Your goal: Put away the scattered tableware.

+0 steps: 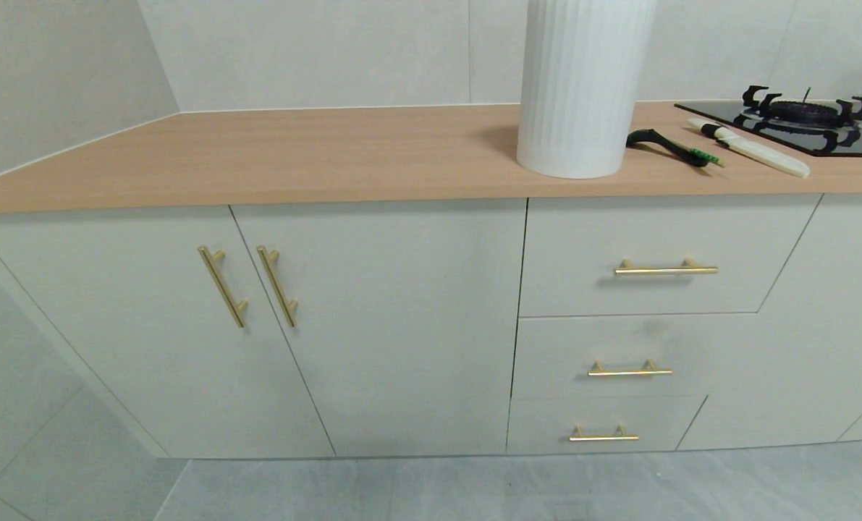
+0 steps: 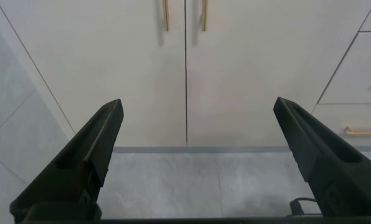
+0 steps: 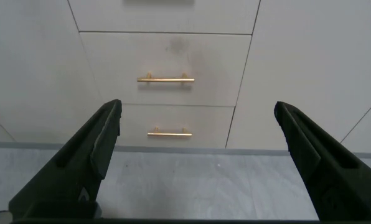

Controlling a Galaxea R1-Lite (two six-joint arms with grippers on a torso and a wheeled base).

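Note:
Two utensils lie on the wooden countertop point(image 1: 293, 155) at the right: a black-handled tool with a green tip point(image 1: 668, 147) and a cream-coloured knife with a black band point(image 1: 753, 147). Both rest just right of a tall white ribbed holder point(image 1: 581, 83). My left gripper point(image 2: 198, 112) is open and empty, low before the double cabinet doors point(image 2: 185, 68). My right gripper point(image 3: 198, 115) is open and empty too, low before the lower drawers point(image 3: 167, 68).
A black gas hob point(image 1: 814, 123) sits at the far right of the counter. Below are two doors with gold handles point(image 1: 246, 286) and three drawers with gold handles point(image 1: 666, 269). Grey tiled floor point(image 1: 474, 488) runs in front.

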